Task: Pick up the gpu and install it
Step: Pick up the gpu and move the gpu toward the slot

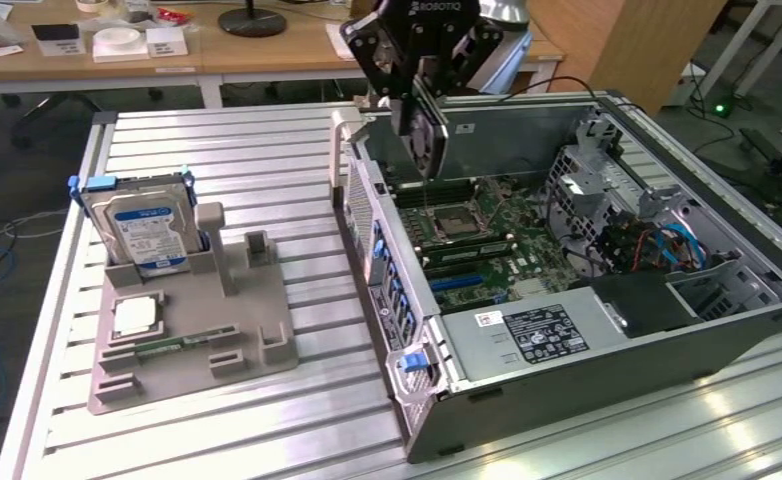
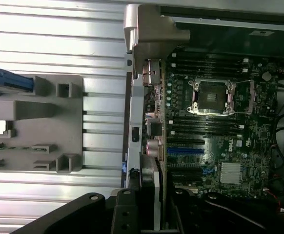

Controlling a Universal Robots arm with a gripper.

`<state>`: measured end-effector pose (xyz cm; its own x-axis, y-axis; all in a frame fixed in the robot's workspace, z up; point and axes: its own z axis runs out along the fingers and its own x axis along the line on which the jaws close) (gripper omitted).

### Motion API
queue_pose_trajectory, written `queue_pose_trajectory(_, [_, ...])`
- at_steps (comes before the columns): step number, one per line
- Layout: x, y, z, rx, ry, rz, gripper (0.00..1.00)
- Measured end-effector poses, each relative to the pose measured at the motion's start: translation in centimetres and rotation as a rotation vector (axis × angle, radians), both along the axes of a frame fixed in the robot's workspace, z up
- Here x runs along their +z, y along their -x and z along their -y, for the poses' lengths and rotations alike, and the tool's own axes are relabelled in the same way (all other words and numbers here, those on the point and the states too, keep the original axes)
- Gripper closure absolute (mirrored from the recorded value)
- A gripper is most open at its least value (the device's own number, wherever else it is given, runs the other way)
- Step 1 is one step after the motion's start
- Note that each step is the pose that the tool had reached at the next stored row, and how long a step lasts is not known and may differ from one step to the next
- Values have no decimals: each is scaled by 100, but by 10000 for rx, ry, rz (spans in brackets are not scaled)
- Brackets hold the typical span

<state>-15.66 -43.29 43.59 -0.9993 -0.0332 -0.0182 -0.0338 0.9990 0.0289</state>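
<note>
The gpu [image 1: 429, 140], a black card with a round fan, hangs on edge above the open computer case [image 1: 711, 300]. It is near the case's rear wall, over the motherboard [image 1: 478, 250]. My gripper [image 1: 421, 92] is shut on the card's upper edge. In the wrist view the gpu [image 2: 151, 187] runs edge-on between my dark fingers [image 2: 125, 214], in line with the rear wall and above the blue and black expansion slots [image 2: 186, 151]. The card is clear of the board.
A grey fixture [image 1: 251, 345] on the slatted table [image 1: 231, 150] holds a blue-labelled hard drive [image 1: 144, 235], a white-topped chip [image 1: 138, 318] and a green memory stick [image 1: 164, 345]. Inside the case are the processor socket [image 1: 458, 222], the power supply [image 1: 538, 335] and the drive cage [image 1: 605, 170].
</note>
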Motion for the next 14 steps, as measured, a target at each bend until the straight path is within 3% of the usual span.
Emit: queue_pose_trajectory(14, [-13,-440,0,3,0,0,72])
